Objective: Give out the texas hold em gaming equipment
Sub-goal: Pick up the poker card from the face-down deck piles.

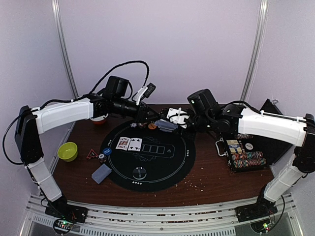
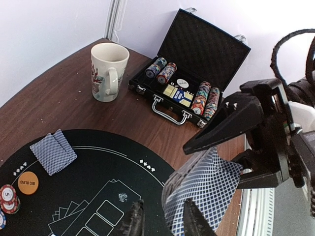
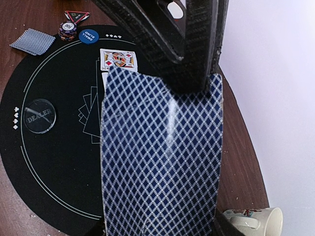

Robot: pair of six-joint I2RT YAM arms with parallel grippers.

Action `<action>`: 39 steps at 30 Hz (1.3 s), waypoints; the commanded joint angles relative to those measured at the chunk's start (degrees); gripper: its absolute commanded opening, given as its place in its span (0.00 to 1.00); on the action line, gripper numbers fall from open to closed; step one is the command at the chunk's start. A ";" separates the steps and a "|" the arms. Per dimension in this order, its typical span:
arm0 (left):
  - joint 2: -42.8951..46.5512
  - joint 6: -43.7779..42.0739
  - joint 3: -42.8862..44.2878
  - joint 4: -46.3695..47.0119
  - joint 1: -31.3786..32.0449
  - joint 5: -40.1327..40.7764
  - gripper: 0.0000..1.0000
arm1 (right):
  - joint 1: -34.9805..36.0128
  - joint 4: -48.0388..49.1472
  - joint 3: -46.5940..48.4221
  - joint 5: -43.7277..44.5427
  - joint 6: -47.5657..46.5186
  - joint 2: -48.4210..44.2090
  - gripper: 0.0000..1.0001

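Observation:
My right gripper is shut on a deck of blue-backed cards, held bowed above the black mat's far edge. The deck also shows in the left wrist view. My left gripper is open, its fingers at the deck's edge, one pad against it. Two face-up cards lie on the mat. Two face-down cards lie at its left rim, and another pair at its far side. A blue disc, a clear dealer disc, an orange disc and a small chip stack lie around the mat.
An open black case with rows of chips stands at the right. A white mug stands at the back. A green bowl and a red triangle lie left of the mat.

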State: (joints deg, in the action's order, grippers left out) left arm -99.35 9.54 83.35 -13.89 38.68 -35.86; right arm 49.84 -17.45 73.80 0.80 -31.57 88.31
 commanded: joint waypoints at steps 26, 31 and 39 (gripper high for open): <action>3.22 -2.42 -1.56 -0.12 -2.44 -6.20 0.00 | -0.16 0.93 -0.09 1.45 0.16 -0.91 0.48; 6.43 -1.83 -4.52 3.06 -4.25 -8.67 0.00 | -0.50 1.08 -0.66 1.41 0.54 -0.86 0.47; 9.32 -1.96 -5.90 3.44 -6.39 -10.32 0.00 | -1.14 1.15 -0.84 1.57 0.63 -0.99 0.47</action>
State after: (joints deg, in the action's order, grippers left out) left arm -92.84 8.19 78.43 -12.97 33.95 -44.62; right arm 49.34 -17.37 73.54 1.30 -31.53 88.31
